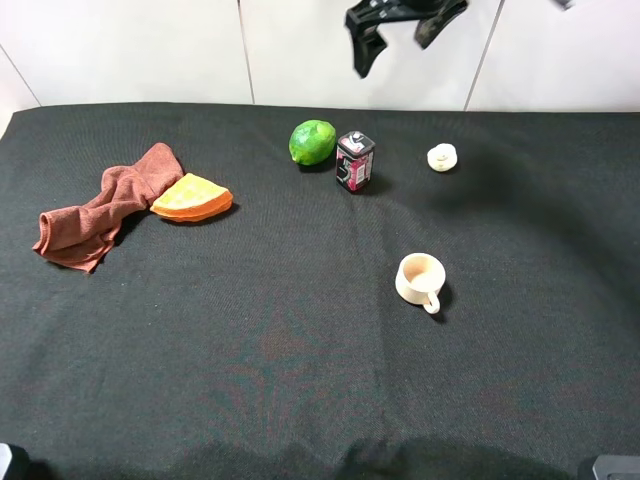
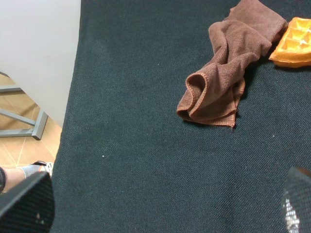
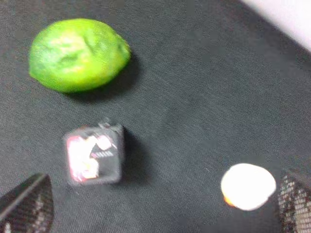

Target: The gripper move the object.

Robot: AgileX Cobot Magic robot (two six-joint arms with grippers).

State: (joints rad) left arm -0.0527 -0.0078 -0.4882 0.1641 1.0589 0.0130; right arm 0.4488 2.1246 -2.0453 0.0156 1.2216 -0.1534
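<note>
The object, a small upright black box with pink sides, stands on the black table at the back middle, just right of a lime. In the right wrist view the box shows its white-marked top. My right gripper is open and empty, high above the table's back edge, over and behind the box; its fingertips frame the right wrist view, gripper. My left gripper is open and empty, well short of the brown cloth ahead of it.
A green lime lies left of the box, a small white lump right of it. A cream mug stands nearer the front. A brown cloth and an orange wedge lie at the left. The table's left edge drops to the floor.
</note>
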